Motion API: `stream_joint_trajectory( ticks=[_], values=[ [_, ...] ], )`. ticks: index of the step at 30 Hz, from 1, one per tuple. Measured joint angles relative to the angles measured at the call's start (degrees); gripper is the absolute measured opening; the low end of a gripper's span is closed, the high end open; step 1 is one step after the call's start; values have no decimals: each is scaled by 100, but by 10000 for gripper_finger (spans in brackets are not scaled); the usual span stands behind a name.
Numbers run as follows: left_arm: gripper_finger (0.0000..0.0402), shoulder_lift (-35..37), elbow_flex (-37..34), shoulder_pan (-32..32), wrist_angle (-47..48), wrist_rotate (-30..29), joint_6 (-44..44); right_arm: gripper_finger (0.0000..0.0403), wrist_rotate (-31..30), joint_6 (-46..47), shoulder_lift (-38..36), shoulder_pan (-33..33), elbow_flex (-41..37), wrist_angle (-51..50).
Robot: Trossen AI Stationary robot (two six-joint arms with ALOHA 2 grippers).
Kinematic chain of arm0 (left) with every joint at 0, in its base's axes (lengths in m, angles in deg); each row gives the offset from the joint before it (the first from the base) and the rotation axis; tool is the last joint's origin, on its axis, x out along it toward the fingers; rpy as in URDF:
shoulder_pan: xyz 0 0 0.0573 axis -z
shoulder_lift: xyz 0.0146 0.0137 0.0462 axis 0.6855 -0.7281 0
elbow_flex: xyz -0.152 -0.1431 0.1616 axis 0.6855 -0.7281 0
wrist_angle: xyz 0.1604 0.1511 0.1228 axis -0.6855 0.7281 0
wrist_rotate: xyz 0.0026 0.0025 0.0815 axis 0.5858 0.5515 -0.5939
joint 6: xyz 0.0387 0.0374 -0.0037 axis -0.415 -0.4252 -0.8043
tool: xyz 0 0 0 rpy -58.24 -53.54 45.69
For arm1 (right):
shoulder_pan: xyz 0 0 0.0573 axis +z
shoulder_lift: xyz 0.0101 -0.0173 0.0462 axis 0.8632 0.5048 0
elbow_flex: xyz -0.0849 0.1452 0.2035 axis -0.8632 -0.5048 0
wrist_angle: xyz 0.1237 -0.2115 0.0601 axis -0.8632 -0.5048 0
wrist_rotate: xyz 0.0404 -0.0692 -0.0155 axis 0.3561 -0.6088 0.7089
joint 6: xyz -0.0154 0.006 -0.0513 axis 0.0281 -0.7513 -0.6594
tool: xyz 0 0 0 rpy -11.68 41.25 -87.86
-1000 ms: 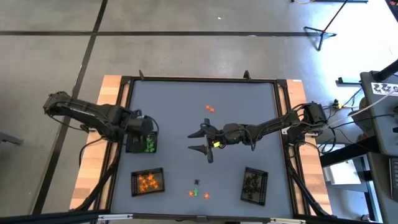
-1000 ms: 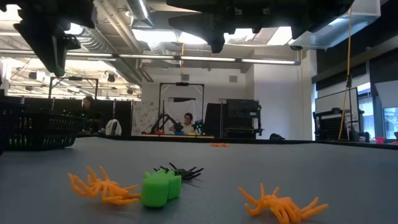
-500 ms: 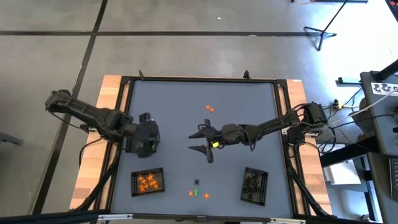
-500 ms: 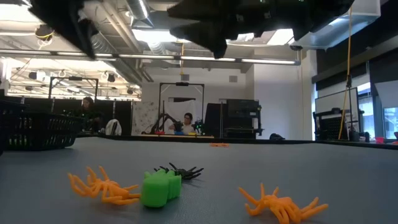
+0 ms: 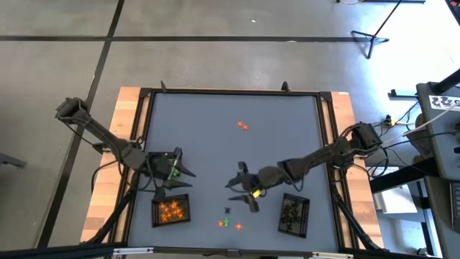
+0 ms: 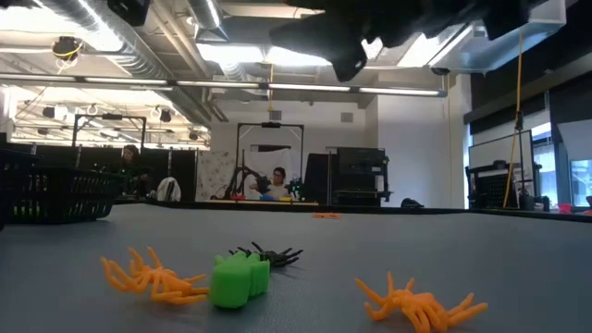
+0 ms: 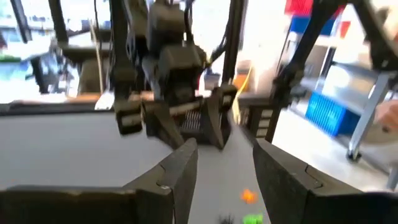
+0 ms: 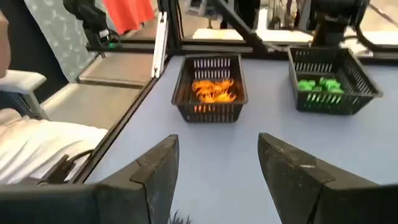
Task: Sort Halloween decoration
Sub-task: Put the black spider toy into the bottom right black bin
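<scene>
At the worktop's [image 5: 215, 115] near edge lie Halloween trinkets [image 6: 239, 277] (orange, green, black), loose between the orange-filled tray [image 5: 170, 210] and the dark-filled tray [image 5: 294, 214]. Just beyond, the right end effector [image 5: 243, 193] hovers, fingers apart. Left end effector [image 5: 175, 180], fingers apart, hangs beside the green-filled tray [image 5: 164, 165].

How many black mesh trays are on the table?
3. The tray of orange pieces sits front left, the tray of green pieces just behind it under the left arm, the tray of dark pieces front right.
</scene>
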Motion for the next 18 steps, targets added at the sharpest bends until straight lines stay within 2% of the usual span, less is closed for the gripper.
stream_joint_trajectory(
  ticks=[6, 8, 18],
  values=[
    [145, -299, -673, 48, -1594, -3, -131, 216, -467, 295, 196, 471, 454, -1085],
    [144, -431, -752, 48, -1730, -13, -119, 216, -569, 314, 295, 583, 604, -1513],
    [144, -675, -755, -7, -1822, -113, -132, 216, -422, 922, 1483, 711, 1594, -2177]
  ],
)
